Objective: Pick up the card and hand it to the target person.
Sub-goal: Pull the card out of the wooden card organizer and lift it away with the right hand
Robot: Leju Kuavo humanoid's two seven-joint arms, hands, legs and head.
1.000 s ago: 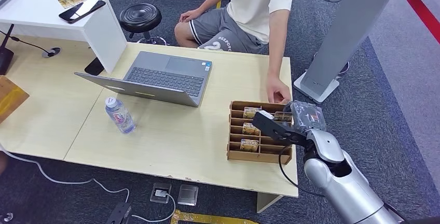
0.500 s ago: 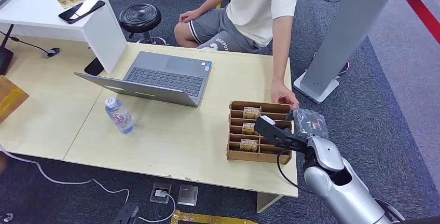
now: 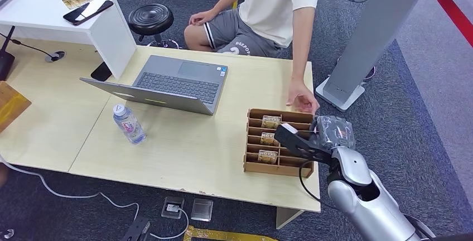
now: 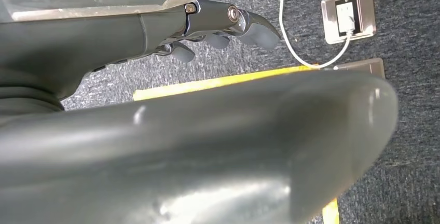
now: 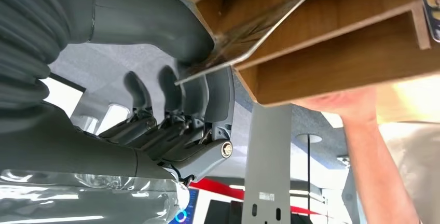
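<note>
A wooden card rack (image 3: 254, 166) stands at the table's near right corner, with cards upright in its left slots, such as one (image 3: 271, 121) in the far row. My right hand (image 3: 304, 143) reaches over the rack's right side. In the right wrist view this hand (image 5: 171, 94) pinches a thin card (image 5: 244, 42) between thumb and fingers, right at the rack's wooden edge (image 5: 337, 42). The seated person (image 3: 279, 1) holds a hand (image 3: 301, 100) just past the rack's far right corner. My left hand (image 4: 207, 27) hangs over the carpet, fingers loosely apart, holding nothing.
An open laptop (image 3: 173, 82) and a water bottle (image 3: 129, 124) stand left of the rack. Behind them are a white shelf (image 3: 106, 29) with a phone (image 3: 88, 11) and a black stool (image 3: 150, 18). A grey kiosk stand (image 3: 373, 34) rises to the right of the table.
My right hand has drawn slightly back toward me along the rack's right side, and the card beside its fingers is now held in them. The person's hand has lifted a little.
</note>
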